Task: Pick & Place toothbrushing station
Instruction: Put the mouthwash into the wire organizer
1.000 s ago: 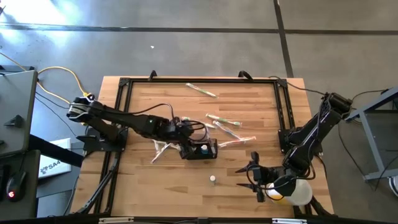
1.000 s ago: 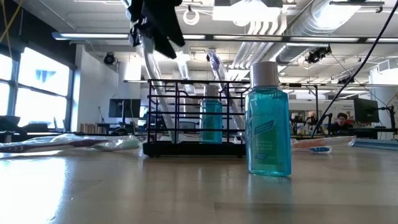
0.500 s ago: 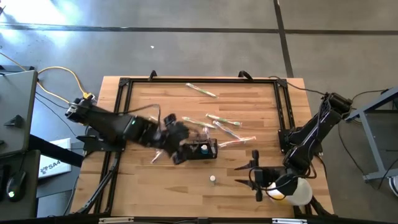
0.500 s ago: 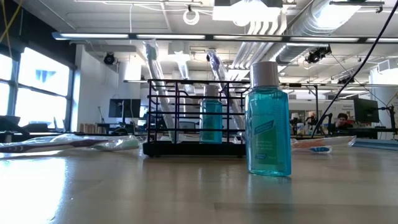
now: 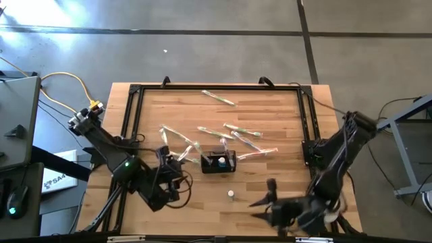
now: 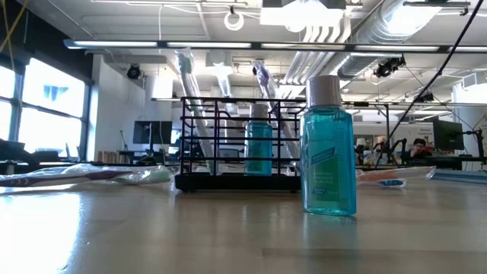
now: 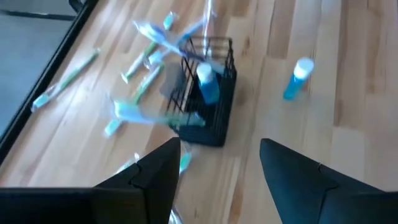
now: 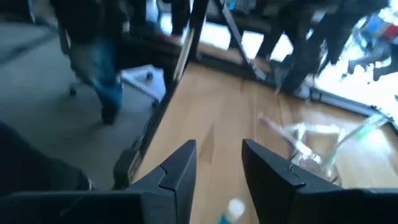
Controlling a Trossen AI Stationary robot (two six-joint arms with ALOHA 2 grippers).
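The landmark here is the small black rectangular wire-mesh caddy (image 5: 218,163), which stands upright near the middle of the light wooden plank tabletop (image 5: 270,115). No hand touches it.

Left of the caddy and nearer the front edge, the left hand (image 5: 167,177) hangs over the tabletop, apart from the caddy. In the left wrist view its two dark fingers (image 7: 154,177) stand spread with nothing between them, and the caddy (image 7: 205,115) shows beyond them.

Inside the caddy stand two toothbrushes with clear handles (image 6: 192,99), leaning against its wires, and a small bottle of blue liquid (image 6: 258,144). Loose toothbrushes in clear wrappers (image 5: 181,145) lie on the wood just left of and behind the caddy, some reaching to its right side; one more wrapped brush (image 5: 219,98) lies well behind it near the far edge.

In front of the caddy and slightly right stands a small blue mouthwash bottle with a white cap (image 5: 231,194), upright and apart from the caddy; in the low view the same bottle (image 6: 329,160) stands close before the lens.

Farther right and toward the front edge, well apart from the caddy, the right hand (image 5: 264,201) hovers at the tabletop's front. The right wrist view shows its dark fingers (image 8: 177,171) parted and holding nothing.
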